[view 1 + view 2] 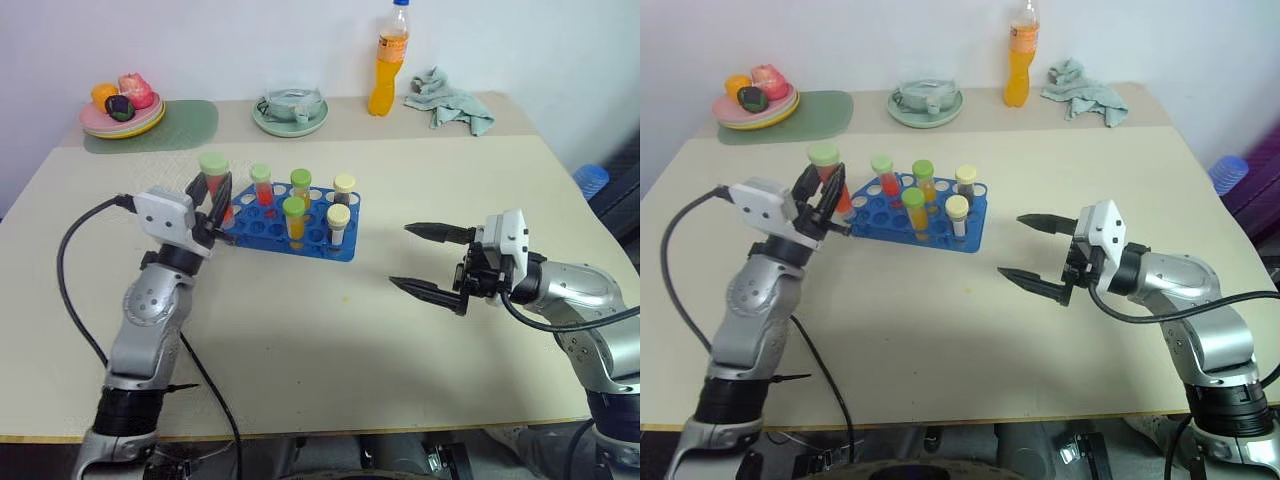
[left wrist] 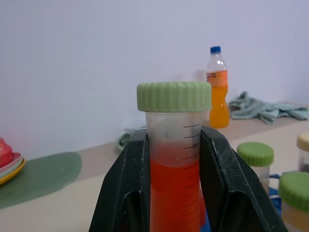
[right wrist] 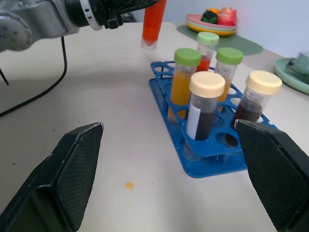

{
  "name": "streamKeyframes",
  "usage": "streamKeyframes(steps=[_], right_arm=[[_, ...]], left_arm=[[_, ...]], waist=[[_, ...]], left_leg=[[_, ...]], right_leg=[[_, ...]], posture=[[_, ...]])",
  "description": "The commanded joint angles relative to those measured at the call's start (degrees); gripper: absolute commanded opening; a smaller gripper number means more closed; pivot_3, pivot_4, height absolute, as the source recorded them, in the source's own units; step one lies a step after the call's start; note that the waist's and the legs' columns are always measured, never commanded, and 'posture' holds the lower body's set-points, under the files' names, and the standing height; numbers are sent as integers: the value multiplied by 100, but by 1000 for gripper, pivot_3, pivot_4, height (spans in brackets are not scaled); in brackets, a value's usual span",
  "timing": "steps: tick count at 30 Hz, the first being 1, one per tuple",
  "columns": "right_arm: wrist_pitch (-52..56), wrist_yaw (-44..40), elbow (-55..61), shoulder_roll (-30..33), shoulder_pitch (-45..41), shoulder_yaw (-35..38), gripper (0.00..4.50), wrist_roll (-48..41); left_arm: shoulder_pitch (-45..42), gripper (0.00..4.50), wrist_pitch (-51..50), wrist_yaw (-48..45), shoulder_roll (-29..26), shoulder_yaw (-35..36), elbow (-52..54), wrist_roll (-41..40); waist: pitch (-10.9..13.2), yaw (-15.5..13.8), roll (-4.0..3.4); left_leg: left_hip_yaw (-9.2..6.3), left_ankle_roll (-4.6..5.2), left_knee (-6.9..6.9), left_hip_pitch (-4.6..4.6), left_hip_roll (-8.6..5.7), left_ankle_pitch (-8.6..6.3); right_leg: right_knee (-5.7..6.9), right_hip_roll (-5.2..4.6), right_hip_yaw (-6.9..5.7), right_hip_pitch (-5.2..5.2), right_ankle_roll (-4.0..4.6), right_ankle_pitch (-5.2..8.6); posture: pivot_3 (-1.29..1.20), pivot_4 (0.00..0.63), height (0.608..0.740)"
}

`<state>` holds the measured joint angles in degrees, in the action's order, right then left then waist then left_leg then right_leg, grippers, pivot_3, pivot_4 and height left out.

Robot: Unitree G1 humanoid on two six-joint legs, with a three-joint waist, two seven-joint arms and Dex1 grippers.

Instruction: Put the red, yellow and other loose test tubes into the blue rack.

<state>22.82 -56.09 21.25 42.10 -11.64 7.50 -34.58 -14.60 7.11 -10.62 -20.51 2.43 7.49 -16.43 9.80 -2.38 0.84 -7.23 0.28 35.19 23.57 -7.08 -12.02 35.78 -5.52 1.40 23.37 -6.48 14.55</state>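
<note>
Left gripper (image 1: 212, 212) clamped on red tube (image 2: 175, 159), green cap up, centre-left of frame, above left end of blue rack (image 1: 340, 246). Right gripper (image 1: 420, 258) jaws spread wide, empty, right of rack.

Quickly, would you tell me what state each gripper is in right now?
Left gripper: shut on the red test tube, held above the table beside the blue rack.
Right gripper: open, holding nothing.
</note>
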Motion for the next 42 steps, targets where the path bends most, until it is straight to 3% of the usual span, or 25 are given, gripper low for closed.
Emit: streamKeyframes(steps=[1, 7, 19, 42], right_arm=[[436, 328, 399, 178, -157, 286, 4500, -234], [1271, 915, 807, 322, -321, 450, 4500, -522], [1847, 1436, 1234, 383, -427, 622, 4500, -872], [1570, 1443, 1250, 359, 23, 606, 4500, -732]], left_arm=[[-207, 770, 505, -122, 177, 0, -204, 327], [-483, 770, 822, -266, 540, 6, -745, 531], [-798, 770, 823, -531, 975, 45, -1507, 428], [-355, 770, 790, -885, 872, 215, -1638, 498]], waist=[[0, 0, 0], [0, 0, 0], [0, 2, 1], [-1, 9, 0]], left_leg=[[0, 0, 0, 0, 0, 0], [-2, 3, 1, 0, 0, 0], [-2, 5, 4, 0, -1, 1], [-3, 6, 5, -1, -1, 1]], right_leg=[[0, 0, 0, 0, 0, 0], [1, 0, -3, 0, -14, -7], [2, 3, -4, -1, -31, -16], [5, 4, -4, -1, -31, -17]], posture=[[0, 150, 740], [0, 150, 740], [0, 150, 740], [0, 150, 740]])
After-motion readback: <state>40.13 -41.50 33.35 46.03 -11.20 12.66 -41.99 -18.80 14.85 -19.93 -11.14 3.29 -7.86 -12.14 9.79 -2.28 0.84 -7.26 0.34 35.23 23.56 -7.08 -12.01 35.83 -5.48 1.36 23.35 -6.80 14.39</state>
